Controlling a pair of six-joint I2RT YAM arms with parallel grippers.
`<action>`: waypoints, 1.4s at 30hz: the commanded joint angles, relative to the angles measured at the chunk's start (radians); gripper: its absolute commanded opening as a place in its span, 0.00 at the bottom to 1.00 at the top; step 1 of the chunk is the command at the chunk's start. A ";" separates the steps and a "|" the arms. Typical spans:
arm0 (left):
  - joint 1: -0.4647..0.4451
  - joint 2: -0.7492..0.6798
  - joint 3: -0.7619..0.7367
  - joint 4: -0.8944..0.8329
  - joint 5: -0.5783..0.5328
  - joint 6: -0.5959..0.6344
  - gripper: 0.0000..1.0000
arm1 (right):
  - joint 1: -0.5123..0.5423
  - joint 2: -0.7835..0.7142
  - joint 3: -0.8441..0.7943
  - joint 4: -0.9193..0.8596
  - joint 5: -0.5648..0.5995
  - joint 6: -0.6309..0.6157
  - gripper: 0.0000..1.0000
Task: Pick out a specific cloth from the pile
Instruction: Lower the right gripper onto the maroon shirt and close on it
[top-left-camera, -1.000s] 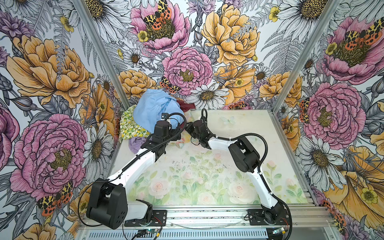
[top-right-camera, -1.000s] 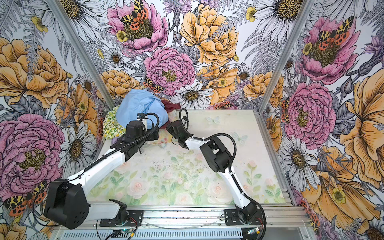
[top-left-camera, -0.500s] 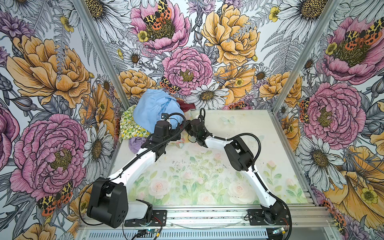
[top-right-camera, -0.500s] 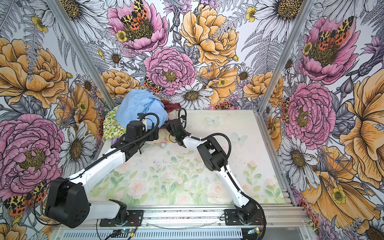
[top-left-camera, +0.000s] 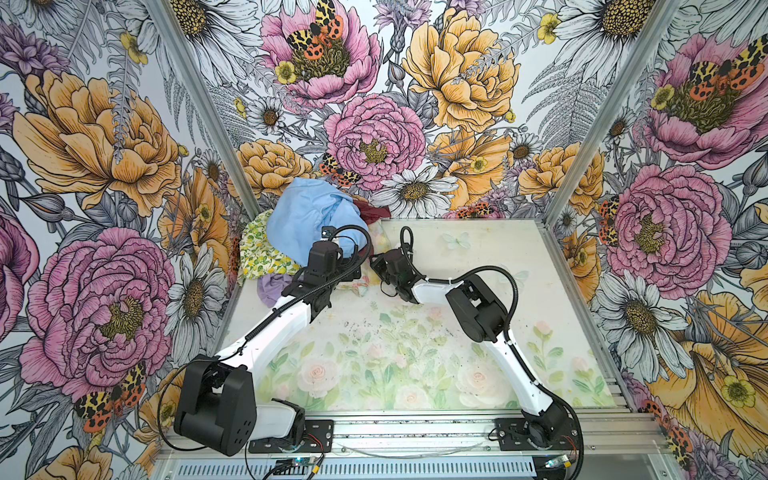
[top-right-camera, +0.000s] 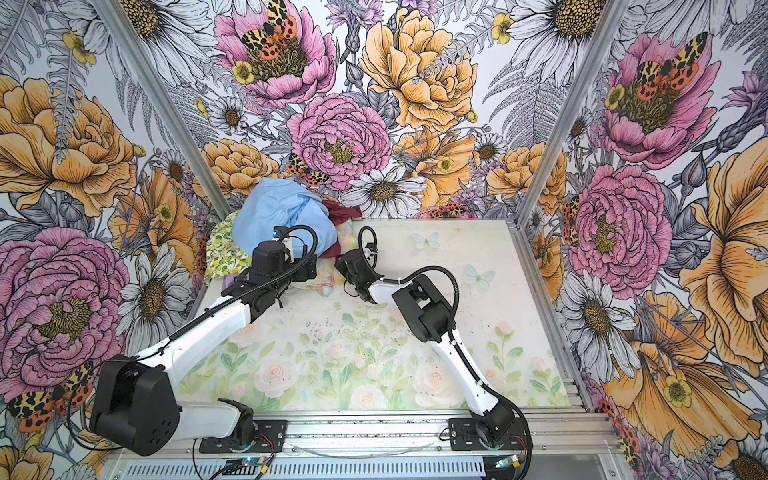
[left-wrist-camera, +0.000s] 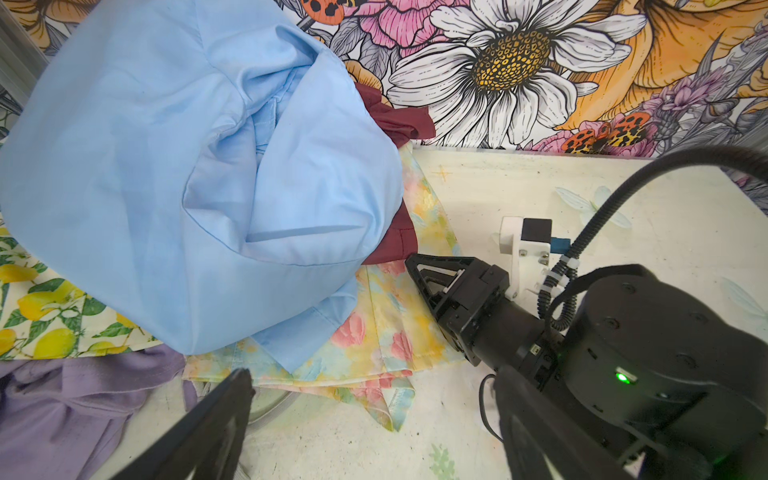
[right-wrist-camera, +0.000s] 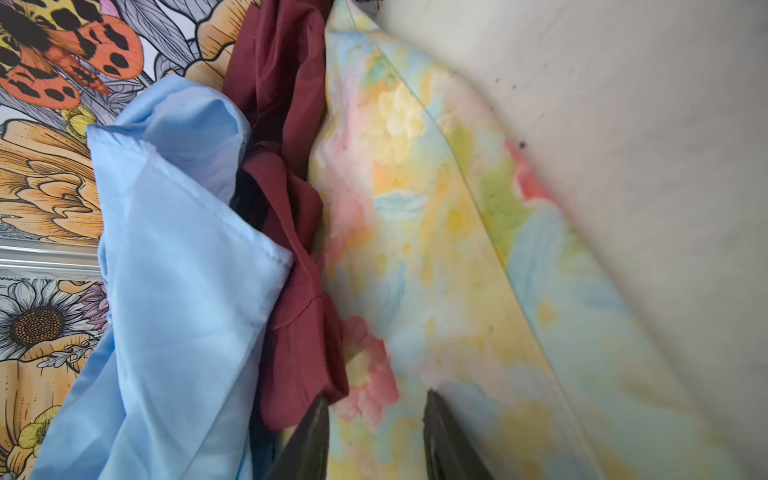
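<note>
The pile (top-left-camera: 307, 232) sits in the back left corner. A light blue garment (left-wrist-camera: 199, 174) lies on top. The cloth, dark maroon, pokes out from under it on the wall side (top-left-camera: 372, 210) (top-right-camera: 341, 210) and lower down (left-wrist-camera: 395, 241) (right-wrist-camera: 291, 216). My right gripper (right-wrist-camera: 374, 401) (top-left-camera: 377, 264) is low against the pile with its jaws partly open over the pastel floral cloth (right-wrist-camera: 415, 232). One of its fingertips (right-wrist-camera: 318, 409) touches the maroon edge. My left gripper (left-wrist-camera: 374, 399) stands wide open over bare table beside the floral cloth's corner.
A lemon-print cloth (top-left-camera: 259, 253) and a lavender cloth (left-wrist-camera: 62, 407) lie at the pile's left and front. The back wall (top-left-camera: 415, 195) stands right behind the pile. The floral table (top-left-camera: 478, 257) stretches to the right and front. The right arm's elbow (top-left-camera: 478, 307) is folded mid-table.
The right gripper has dropped lower toward the table, and its jaws have narrowed slightly. The left arm has not moved.
</note>
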 joint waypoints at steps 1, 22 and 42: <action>0.011 0.011 0.021 0.008 -0.008 -0.012 0.92 | 0.003 -0.038 0.003 0.017 0.017 -0.018 0.40; 0.013 0.016 0.021 0.010 -0.006 -0.010 0.91 | -0.002 0.073 0.181 -0.004 0.020 -0.007 0.41; 0.015 0.030 0.025 0.012 0.003 -0.011 0.91 | -0.014 0.087 0.175 0.009 0.020 -0.003 0.41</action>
